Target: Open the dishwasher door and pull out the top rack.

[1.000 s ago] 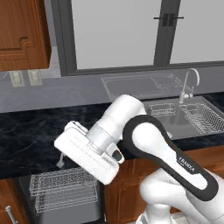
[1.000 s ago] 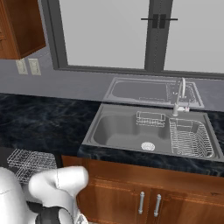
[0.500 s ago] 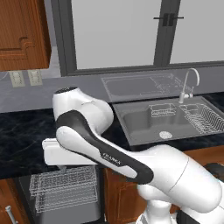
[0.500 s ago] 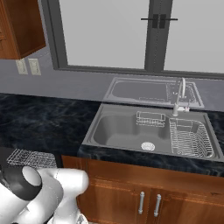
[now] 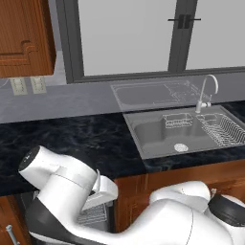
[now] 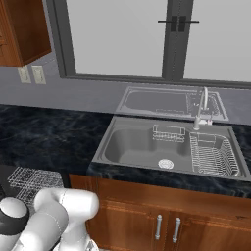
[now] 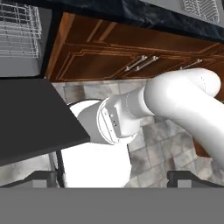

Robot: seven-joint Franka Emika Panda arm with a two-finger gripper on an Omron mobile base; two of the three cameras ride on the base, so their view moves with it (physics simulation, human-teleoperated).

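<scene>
The dishwasher door [image 7: 30,116] is open: it lies as a flat dark slab on the left of the hand view, level with the floor tiles beyond. Above it the top rack [image 7: 17,28], a silver wire basket, sits inside the dishwasher's opening. The top rack [image 6: 30,180] sits under the counter at the left edge, and the top rack [image 5: 94,215] peeks from behind my arm. My gripper [image 7: 113,178] is open, its dark fingertips [image 7: 41,177] wide apart with nothing between them, low beside the door's edge.
Reddish-brown cabinet doors [image 7: 131,57] with silver handles run to the right of the dishwasher. The black stone counter [image 5: 72,139] holds a steel sink [image 6: 157,144] with a narrow dish drainer [image 6: 213,154] and faucet [image 6: 201,105]. Grey floor tiles [image 7: 164,144] lie below.
My arm has swung down and to the left, folding low in front of the dishwasher, and hides most of the rack in the left base view. The rack stays pushed in.
</scene>
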